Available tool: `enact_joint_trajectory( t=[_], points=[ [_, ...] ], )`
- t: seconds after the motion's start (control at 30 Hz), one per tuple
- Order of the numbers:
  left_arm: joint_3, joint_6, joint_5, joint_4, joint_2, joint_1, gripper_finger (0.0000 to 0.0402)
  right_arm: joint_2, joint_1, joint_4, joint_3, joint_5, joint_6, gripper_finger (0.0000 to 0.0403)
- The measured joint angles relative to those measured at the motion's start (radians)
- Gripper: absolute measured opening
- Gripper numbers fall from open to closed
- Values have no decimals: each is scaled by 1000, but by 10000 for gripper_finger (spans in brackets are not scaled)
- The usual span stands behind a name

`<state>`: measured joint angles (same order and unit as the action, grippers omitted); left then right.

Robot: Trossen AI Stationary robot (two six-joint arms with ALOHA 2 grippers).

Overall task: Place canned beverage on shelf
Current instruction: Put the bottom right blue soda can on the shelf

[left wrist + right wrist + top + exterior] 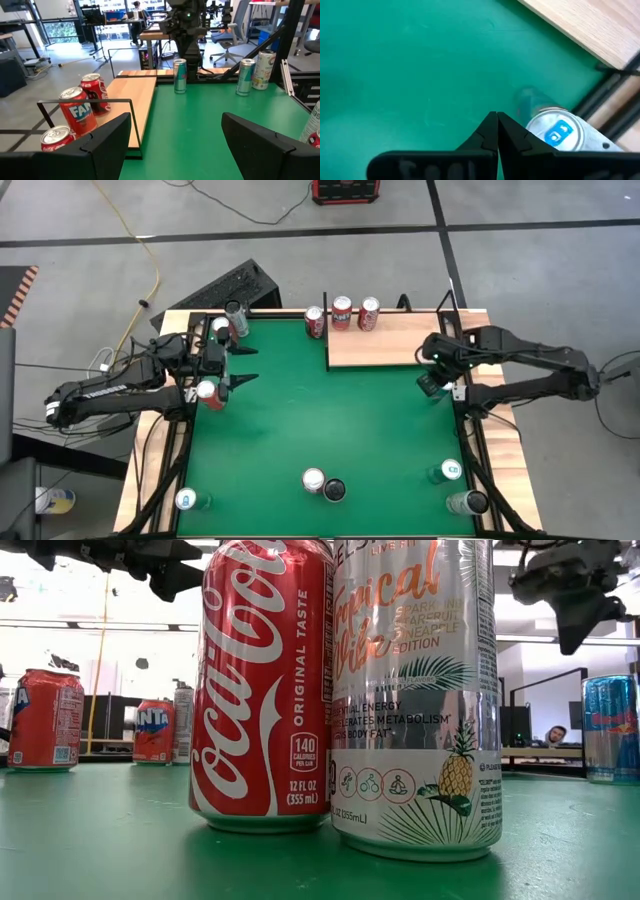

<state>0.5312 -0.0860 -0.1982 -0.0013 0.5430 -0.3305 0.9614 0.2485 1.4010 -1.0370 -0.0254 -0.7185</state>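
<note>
On the far side of the green table (300, 410), the pale wooden shelf (385, 348) lies flat against the back edge, with thin black posts at its edges. Three red cans stand at its far left end: a Coca-Cola can (315, 322) at the corner, a Fanta can (342, 312) beside it, and another red can (369, 313) next along. The rest of the board is bare wood.

The left hand (243, 365) hovers over the left part of the table with its fingers spread wide and nothing between them; in its wrist view the two dark fingers (105, 142) frame open green surface. Just beside that arm stand two red cans (210, 393) and a silver can (236, 314) near the back left corner.

The right hand (497, 131) is up at the right edge of the table, near the shelf's right end, its fingertips pressed together and holding nothing. Below it stands a teal can with a blue tab (560, 132), close to the shelf's edge.

At the near middle, a Coca-Cola can (262, 680) and a silver Tropical Vibe can (415, 690) stand upright, touching. More cans stand at the near left corner (186, 500) and near right corner (466, 502).
</note>
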Motion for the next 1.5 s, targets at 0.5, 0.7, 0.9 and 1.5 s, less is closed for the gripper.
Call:
enact_joint_trajectory(
  t=[0.5,0.7,0.9,1.5],
  points=[
    [0,0,0,14,0,0,297,1,167,111,0,-5,187,198],
    [0,-7,1,20,0,0,297,1,180,133,0,-2,282,267],
    [0,-7,2,19,0,0,297,1,180,132,0,1,283,274],
    [0,-4,3,15,0,0,297,11,60,-226,-36,272,162,275]
  ],
)
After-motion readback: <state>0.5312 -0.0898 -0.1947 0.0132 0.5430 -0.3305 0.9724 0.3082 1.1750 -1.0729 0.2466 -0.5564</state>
